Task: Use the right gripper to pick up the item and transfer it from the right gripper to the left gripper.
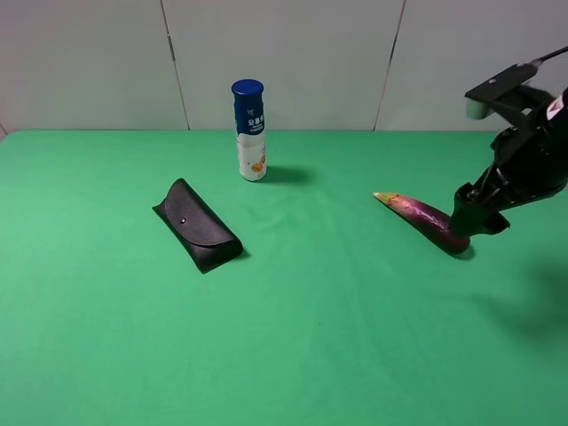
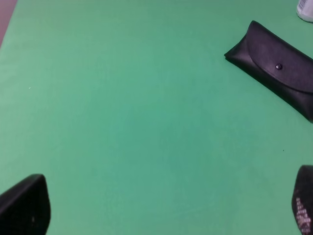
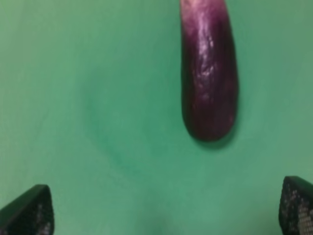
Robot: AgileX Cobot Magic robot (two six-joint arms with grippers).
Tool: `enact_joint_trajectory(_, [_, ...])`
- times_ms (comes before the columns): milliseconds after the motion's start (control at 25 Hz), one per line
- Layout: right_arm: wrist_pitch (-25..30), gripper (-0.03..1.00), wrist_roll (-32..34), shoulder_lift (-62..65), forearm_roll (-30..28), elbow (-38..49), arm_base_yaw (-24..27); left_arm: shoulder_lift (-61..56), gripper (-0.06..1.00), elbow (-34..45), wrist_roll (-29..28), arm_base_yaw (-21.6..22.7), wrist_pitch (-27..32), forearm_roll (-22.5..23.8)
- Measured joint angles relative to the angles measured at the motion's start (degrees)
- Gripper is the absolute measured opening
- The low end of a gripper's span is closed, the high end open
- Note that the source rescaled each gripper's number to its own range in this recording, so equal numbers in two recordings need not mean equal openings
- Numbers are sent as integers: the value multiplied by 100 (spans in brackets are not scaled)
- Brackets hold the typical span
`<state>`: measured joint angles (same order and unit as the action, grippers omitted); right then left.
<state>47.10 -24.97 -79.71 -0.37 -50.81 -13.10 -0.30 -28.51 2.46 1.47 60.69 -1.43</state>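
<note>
The purple eggplant (image 1: 426,219) lies on the green cloth at the right, its tan pointed stem toward the middle. In the right wrist view its rounded end (image 3: 209,83) lies on the cloth between and beyond the two fingertips. My right gripper (image 1: 475,226) hangs just over that rounded end, open and empty (image 3: 166,210). My left gripper (image 2: 168,205) is open and empty over bare cloth; it is out of the exterior high view.
A black glasses case (image 1: 197,224) lies left of centre and also shows in the left wrist view (image 2: 276,66). A blue-capped white bottle (image 1: 249,130) stands at the back middle. A white wall rises behind the table.
</note>
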Motion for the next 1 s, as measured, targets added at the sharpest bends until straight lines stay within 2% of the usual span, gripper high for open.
enact_joint_trajectory(600, [-214, 100, -408, -1608, -26, -759, 319, 0, 98, 0, 2, 0, 0, 0])
enact_joint_trajectory(1000, [-941, 100, -689, -2246, 98, -764, 515, 0, 98, 0, 2, 0, 0, 0])
